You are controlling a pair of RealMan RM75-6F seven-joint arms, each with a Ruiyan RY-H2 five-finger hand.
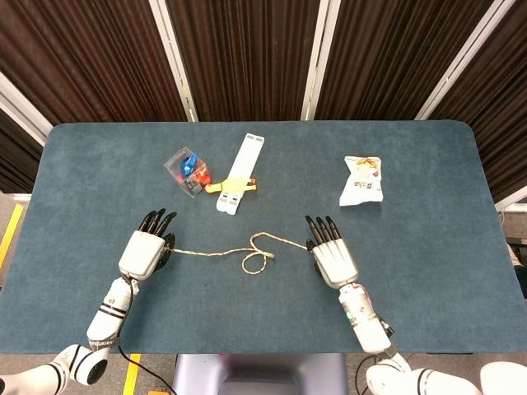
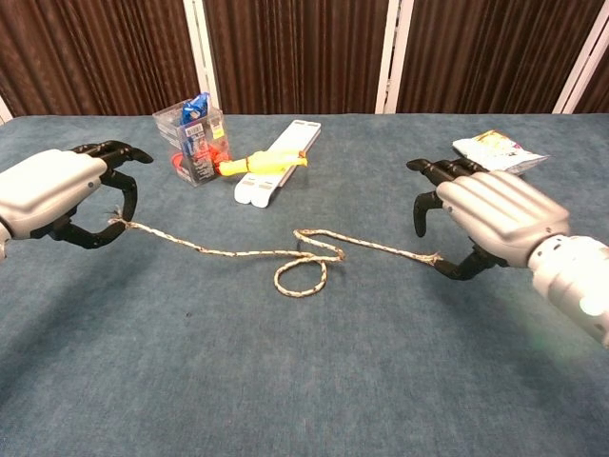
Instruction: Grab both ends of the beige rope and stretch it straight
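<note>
The beige rope [image 1: 216, 253] lies on the blue table between my two hands, slack, with a loop [image 2: 303, 271] near its middle. My left hand [image 2: 67, 195] is at the rope's left end [image 2: 119, 224] and pinches it between thumb and curled fingers; the rope rises slightly off the cloth there. My right hand [image 2: 485, 219] hovers palm down over the right end [image 2: 436, 256]. Its fingers [image 2: 423, 190] are arched and apart from the thumb, and the frayed tip lies just at the thumb without being gripped. In the head view the left hand [image 1: 148, 247] and right hand [image 1: 333, 257] flank the loop.
Behind the rope are a clear box of small items [image 1: 188, 171], a long white strip [image 1: 242, 173] with a yellow toy [image 1: 230, 186] across it, and a white snack bag [image 1: 362, 181] at the back right. Table front edge [image 1: 263, 352] runs close to the forearms.
</note>
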